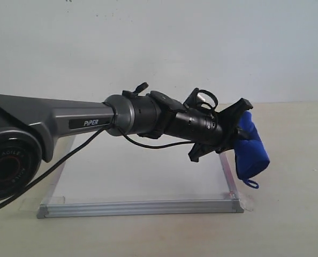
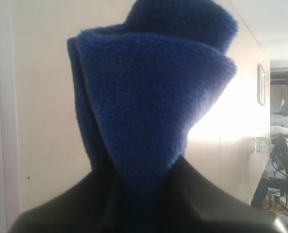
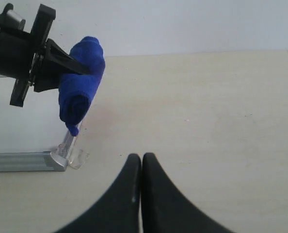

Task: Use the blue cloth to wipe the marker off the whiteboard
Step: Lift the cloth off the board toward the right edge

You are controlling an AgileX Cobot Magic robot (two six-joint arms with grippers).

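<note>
Your left gripper is clamping the rolled cloth, holding it tilted over the right edge of the board. Whether the cloth's lower end is touching the frame, you cannot tell. The board is lying flat on the table, with the left arm stretching across it. Your right gripper is hovering over the table well away from the board, fingers pressed together on nothing.
</note>
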